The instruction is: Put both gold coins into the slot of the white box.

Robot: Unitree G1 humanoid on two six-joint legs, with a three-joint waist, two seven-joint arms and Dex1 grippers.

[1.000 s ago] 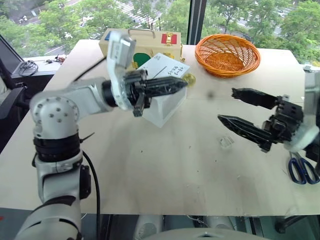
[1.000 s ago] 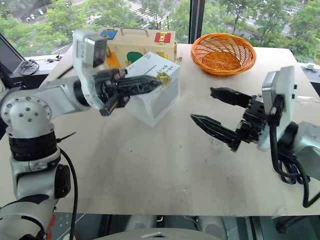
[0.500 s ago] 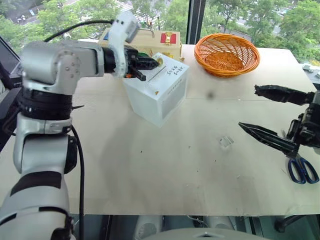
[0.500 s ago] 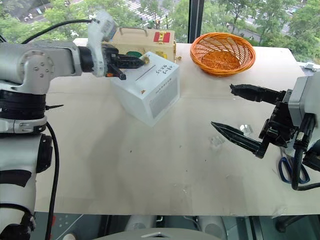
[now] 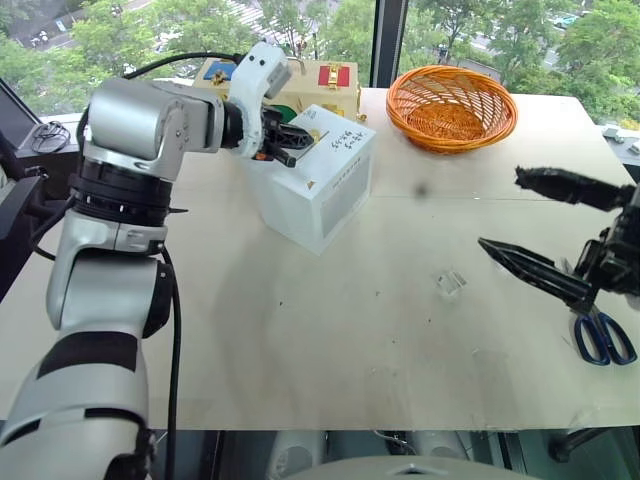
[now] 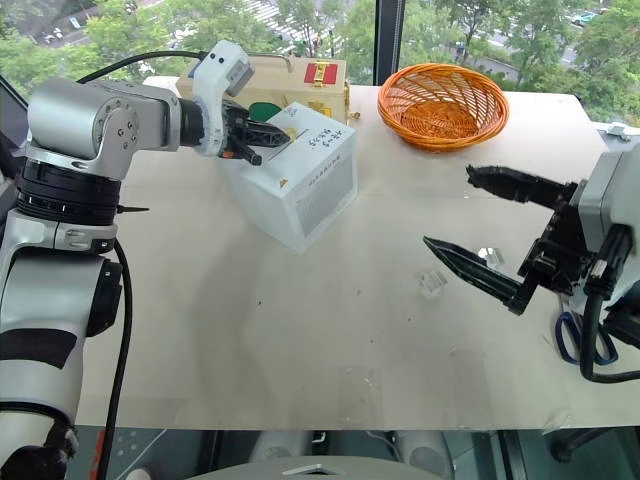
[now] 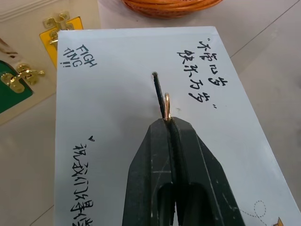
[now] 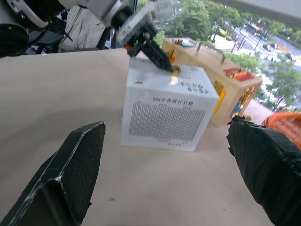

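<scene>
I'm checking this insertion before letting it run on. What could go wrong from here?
The gold coin, pinched on edge in the left pincer, sits in line with the slot of the white box, its lower edge already in it; released now, it should drop in. The tips may still nudge the box.

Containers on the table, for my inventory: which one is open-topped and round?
The orange wicker basket at the far side; the white box and the wooden case behind it are closed and boxy.

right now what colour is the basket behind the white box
Orange, woven basket; clearest in the right eye view.
</scene>
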